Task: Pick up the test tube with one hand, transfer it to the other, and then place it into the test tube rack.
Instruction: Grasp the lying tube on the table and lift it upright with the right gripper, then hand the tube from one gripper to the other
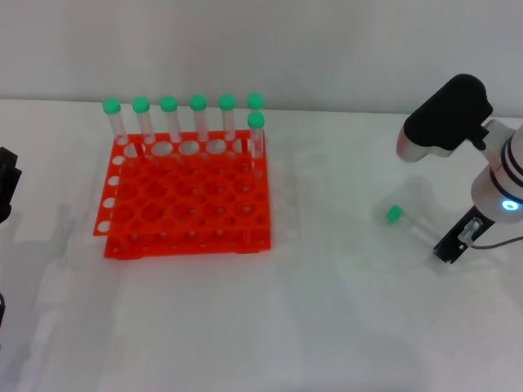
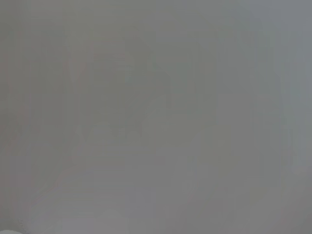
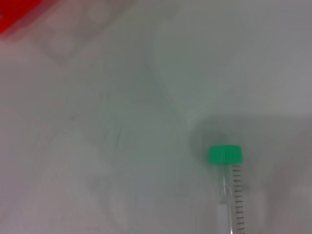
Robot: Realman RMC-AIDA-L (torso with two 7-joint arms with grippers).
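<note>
The test tube (image 1: 406, 222), clear with a green cap, lies on the white table at the right; it also shows in the right wrist view (image 3: 229, 185), cap away from the camera. My right gripper (image 1: 452, 245), black, on the white arm with a cyan light, is low over the table beside the tube's tapered end. Whether it touches the tube I cannot tell. The orange-red test tube rack (image 1: 186, 204) stands left of centre, with several green-capped tubes upright in its back row. My left gripper (image 1: 6, 189) is a dark shape at the far left edge.
A corner of the rack shows in the right wrist view (image 3: 19, 12). The left wrist view shows only a plain grey surface. White table lies between the rack and the lying tube, and in front of both.
</note>
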